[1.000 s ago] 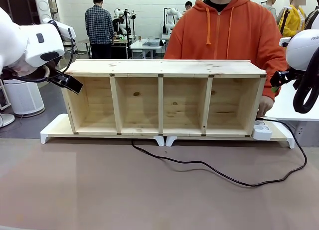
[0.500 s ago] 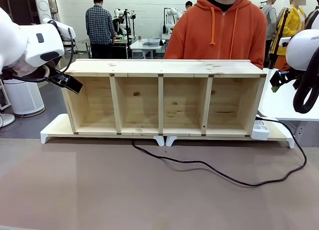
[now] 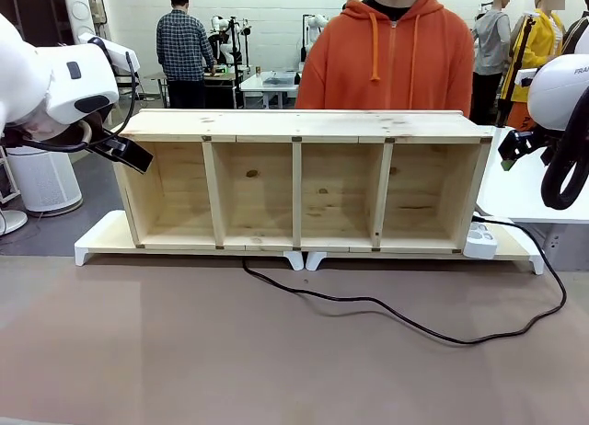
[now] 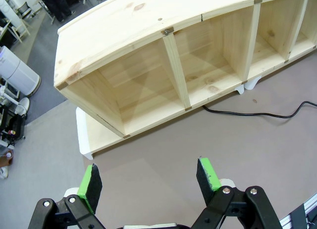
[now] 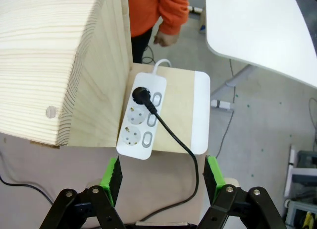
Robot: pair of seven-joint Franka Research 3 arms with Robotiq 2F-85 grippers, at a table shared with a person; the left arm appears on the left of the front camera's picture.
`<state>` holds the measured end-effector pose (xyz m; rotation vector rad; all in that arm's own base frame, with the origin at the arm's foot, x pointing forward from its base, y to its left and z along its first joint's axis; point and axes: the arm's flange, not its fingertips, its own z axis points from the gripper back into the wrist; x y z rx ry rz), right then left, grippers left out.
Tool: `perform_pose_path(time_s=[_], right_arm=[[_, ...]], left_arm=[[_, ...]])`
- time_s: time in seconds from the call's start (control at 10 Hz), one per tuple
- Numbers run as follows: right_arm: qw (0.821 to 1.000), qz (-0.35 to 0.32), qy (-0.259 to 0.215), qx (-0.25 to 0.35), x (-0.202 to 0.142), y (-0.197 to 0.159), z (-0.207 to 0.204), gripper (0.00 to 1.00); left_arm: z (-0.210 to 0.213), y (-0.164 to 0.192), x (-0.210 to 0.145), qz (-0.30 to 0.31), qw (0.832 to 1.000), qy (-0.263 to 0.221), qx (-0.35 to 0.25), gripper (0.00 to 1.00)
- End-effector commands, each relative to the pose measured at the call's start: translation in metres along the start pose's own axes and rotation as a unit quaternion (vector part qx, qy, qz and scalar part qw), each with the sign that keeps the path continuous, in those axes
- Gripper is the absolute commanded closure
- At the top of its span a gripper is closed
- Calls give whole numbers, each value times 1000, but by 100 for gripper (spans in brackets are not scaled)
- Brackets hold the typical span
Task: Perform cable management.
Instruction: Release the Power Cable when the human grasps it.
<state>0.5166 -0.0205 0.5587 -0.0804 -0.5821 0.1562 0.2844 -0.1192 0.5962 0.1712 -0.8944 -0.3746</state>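
Both my claws spread and empty; cable (image 3: 414,322) plugged into the power strip (image 5: 142,116) at the shelf's right end, so tugging the slack drags it off the white base (image 5: 200,115).

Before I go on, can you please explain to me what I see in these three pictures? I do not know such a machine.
Two white robot arms work at a brown table, with a person in an orange hoodie standing behind it. The wide picture looks across the table. The other two come from cameras on the wrists.

The left gripper and the right gripper each have two fingers with green pads. Both are open and hold nothing.

A wooden shelf stands on white risers. The cable lies loose on the table, plugged into a white power strip beside the shelf.
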Motion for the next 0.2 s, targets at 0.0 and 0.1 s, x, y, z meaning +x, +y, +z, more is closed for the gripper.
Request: perform_pose_path(time_s=[0.0,0.1], right_arm=[[1000,-2,1,1,-1,-1,-1,15],[1000,-2,1,1,-1,-1,-1,15]], left_arm=[[-2,-1,0,-1,1000,-6,1,0],[-2,-1,0,-1,1000,-6,1,0]])
